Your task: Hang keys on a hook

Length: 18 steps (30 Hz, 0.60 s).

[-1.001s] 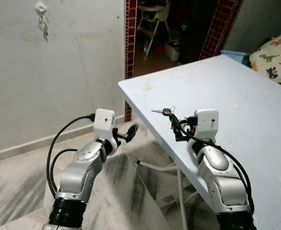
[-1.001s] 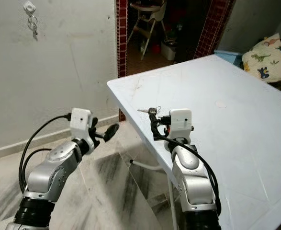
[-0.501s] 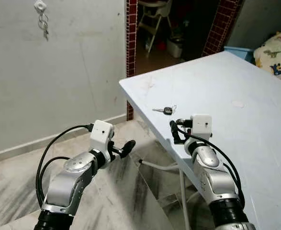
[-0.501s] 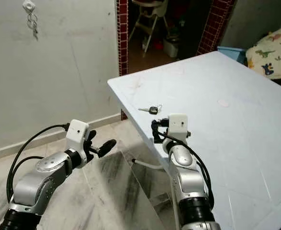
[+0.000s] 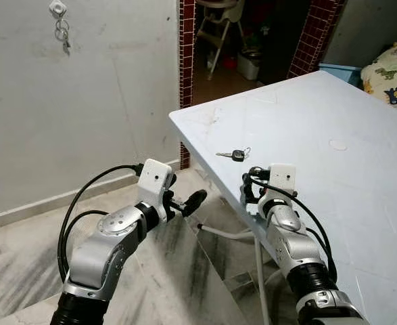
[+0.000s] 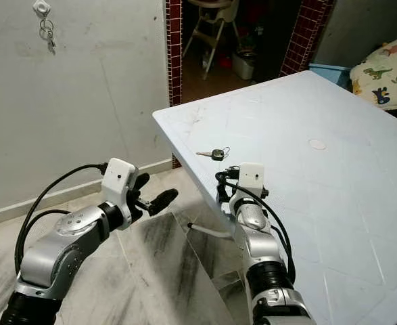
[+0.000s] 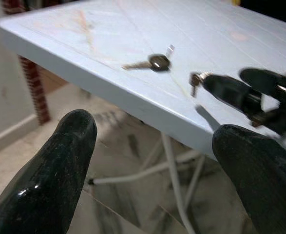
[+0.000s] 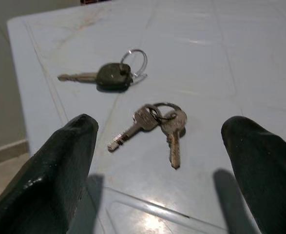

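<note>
A bunch of silver keys [image 8: 155,122] lies on the pale blue table [image 5: 333,101] near its front corner. It sits between the wide-apart fingers of my open right gripper [image 8: 160,129], which rests low at the table edge [image 5: 247,188]. Just beyond lies a black-headed key [image 5: 236,155] with a ring. My left gripper [image 5: 184,194] is open and hovers over the floor beside the table corner, pointing at the keys. High on the wall a white hook [image 5: 58,9] carries a hanging key ring [image 5: 63,32].
The table's white legs [image 5: 255,271] stand under the corner between my arms. A doorway with red brick posts [image 5: 185,47] opens behind, with a high chair [image 5: 215,27] inside. A dinosaur-print pillow [image 5: 394,61] lies far right. The floor is marble.
My right gripper has drawn back from the black-headed key toward the table's near edge. My left gripper dipped, then came up and right toward the table corner. The camera shifted slightly.
</note>
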{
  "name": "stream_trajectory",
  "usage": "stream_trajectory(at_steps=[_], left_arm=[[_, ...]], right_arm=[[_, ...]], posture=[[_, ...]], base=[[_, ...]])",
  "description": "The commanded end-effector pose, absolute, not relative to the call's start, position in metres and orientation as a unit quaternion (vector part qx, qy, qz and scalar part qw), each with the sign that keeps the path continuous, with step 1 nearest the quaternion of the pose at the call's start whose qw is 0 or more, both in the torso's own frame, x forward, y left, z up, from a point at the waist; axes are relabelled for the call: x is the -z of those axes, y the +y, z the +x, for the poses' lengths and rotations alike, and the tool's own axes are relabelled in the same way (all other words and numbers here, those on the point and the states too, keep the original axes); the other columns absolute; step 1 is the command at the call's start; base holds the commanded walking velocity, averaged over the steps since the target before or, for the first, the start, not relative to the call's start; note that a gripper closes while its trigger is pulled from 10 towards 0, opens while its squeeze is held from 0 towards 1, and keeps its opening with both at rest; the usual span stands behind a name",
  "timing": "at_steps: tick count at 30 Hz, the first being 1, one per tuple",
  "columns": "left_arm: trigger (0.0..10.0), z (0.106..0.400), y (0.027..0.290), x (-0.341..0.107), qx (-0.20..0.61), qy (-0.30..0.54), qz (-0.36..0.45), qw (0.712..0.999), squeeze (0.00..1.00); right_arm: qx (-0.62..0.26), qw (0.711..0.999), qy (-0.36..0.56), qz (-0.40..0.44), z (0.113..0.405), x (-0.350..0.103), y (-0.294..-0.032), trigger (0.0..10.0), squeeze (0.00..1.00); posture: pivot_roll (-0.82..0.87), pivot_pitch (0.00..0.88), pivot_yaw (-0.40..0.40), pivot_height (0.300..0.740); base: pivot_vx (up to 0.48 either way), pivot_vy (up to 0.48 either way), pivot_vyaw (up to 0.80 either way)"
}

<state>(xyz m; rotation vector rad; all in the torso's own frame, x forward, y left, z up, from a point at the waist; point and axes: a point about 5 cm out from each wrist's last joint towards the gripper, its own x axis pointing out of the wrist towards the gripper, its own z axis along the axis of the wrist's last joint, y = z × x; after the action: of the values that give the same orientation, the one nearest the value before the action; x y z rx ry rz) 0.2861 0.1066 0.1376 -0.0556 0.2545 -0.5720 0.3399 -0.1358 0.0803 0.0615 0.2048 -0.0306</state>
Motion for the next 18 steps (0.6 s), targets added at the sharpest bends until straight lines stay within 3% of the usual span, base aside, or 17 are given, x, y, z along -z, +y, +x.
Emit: stream_trajectory(at_steps=[1, 4, 10, 18], left_arm=[[10.0, 0.29, 0.112, -0.143, 0.26, 0.108, -0.02, 0.959, 0.0], [10.0, 0.295, 0.125, -0.154, 0.202, 0.058, -0.017, 0.978, 0.0], [10.0, 0.286, 0.124, -0.153, 0.207, 0.046, -0.014, 0.977, 0.0], [10.0, 0.267, 0.124, -0.146, 0.21, 0.03, -0.005, 0.977, 0.0]], right_arm=[[0.013, 0.996, 0.081, 0.025, 0.34, -0.086, -0.136, 10.0, 0.0], [0.005, 1.0, 0.018, 0.009, 0.327, -0.106, -0.142, 10.0, 0.0], [-0.003, 1.0, -0.012, 0.016, 0.3, -0.121, -0.153, 10.0, 0.0], [-0.056, 0.998, -0.019, 0.013, 0.222, -0.146, -0.171, 10.0, 0.0]], posture=[[0.21, 0.0, -0.018, 0.74], [0.2, 0.0, -0.02, 0.74], [0.15, 0.0, -0.019, 0.74], [0.08, 0.0, -0.024, 0.74]], base=[[0.0, 0.0, 0.0], [0.0, 0.0, 0.0], [0.0, 0.0, 0.0], [0.0, 0.0, 0.0]])
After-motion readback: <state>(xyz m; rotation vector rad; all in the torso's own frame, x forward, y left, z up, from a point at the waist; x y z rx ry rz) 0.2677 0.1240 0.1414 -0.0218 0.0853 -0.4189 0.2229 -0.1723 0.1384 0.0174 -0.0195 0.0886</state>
